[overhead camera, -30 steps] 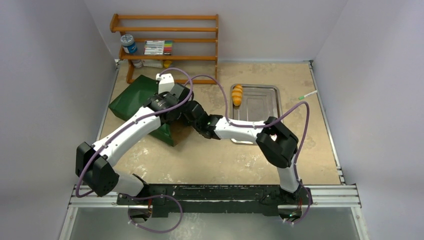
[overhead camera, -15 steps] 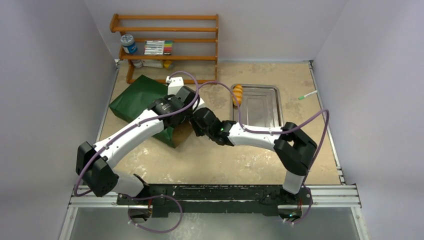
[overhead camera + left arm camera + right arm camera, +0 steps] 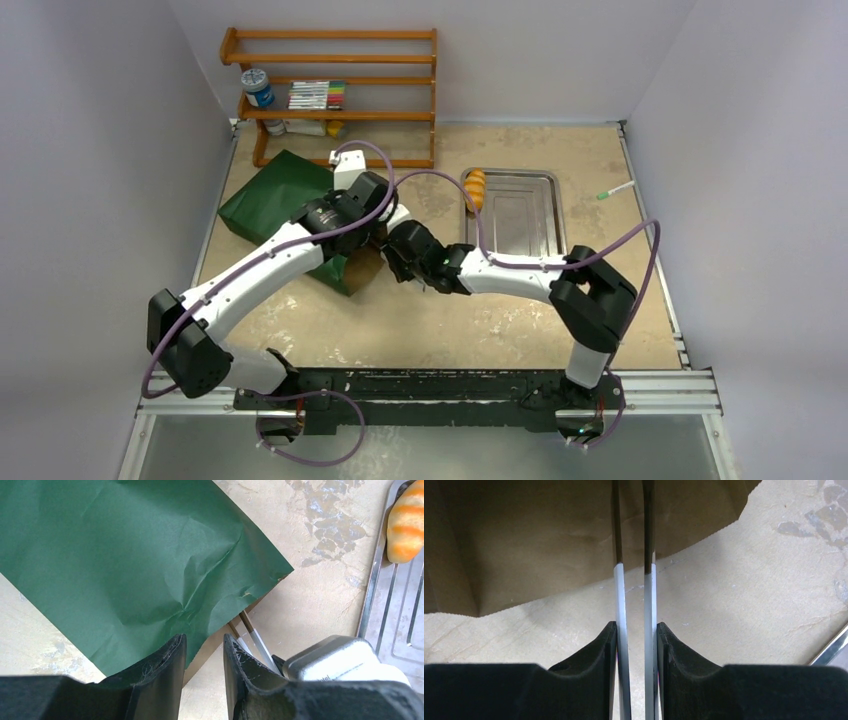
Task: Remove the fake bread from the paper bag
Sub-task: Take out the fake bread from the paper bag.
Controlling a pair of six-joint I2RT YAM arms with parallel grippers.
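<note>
The dark green paper bag (image 3: 280, 200) lies flat at the left of the table, its brown mouth facing right (image 3: 125, 555). My left gripper (image 3: 204, 640) is open a little at the edge of the bag's mouth; its left finger (image 3: 165, 675) lies over the green upper lip. My right gripper (image 3: 636, 626) is shut on the metal tongs (image 3: 621, 580), whose dark tips reach into the bag's brown inside (image 3: 524, 540). The tongs also show in the left wrist view (image 3: 255, 637). A small striped orange roll (image 3: 475, 188) lies on the silver tray (image 3: 540, 215). The other bread pieces are hidden.
A wooden rack (image 3: 330, 115) with a can and markers stands at the back left. A white pen with a green tip (image 3: 615, 190) lies right of the tray. Both arms cross the middle of the table, with walls close on both sides.
My left gripper has moved right from over the bag to its mouth edge. My right arm has moved a little right and lowered the tongs at the mouth.
</note>
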